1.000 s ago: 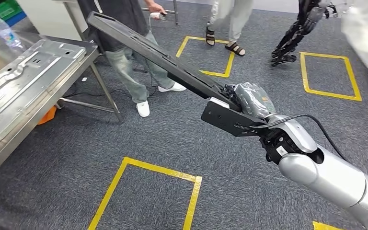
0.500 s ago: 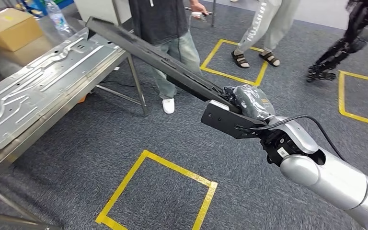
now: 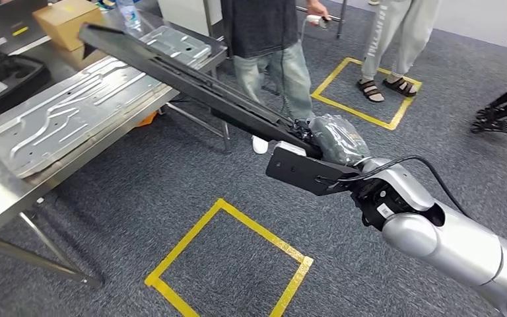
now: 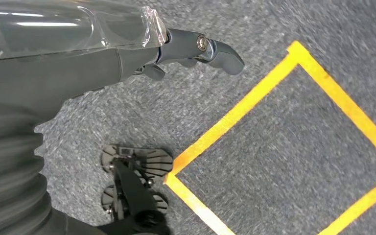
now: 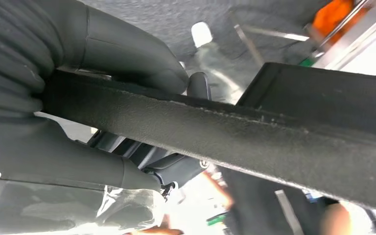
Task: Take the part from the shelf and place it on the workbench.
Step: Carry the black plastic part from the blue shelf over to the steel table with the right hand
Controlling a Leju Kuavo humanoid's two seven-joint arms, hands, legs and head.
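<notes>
My right hand (image 3: 333, 139) is clamped on the near end of the long black part (image 3: 191, 79), its far end over the bench (image 3: 0, 191) and possibly clear of it, while my left hand (image 4: 127, 54) hangs loosely empty above the carpet.

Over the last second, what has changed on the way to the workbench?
The camera has swung toward the workbench, so more of it shows, with the silver panel and cardboard box. The right robot hand still grips the long black part, whose far end now overhangs the bench.
</notes>
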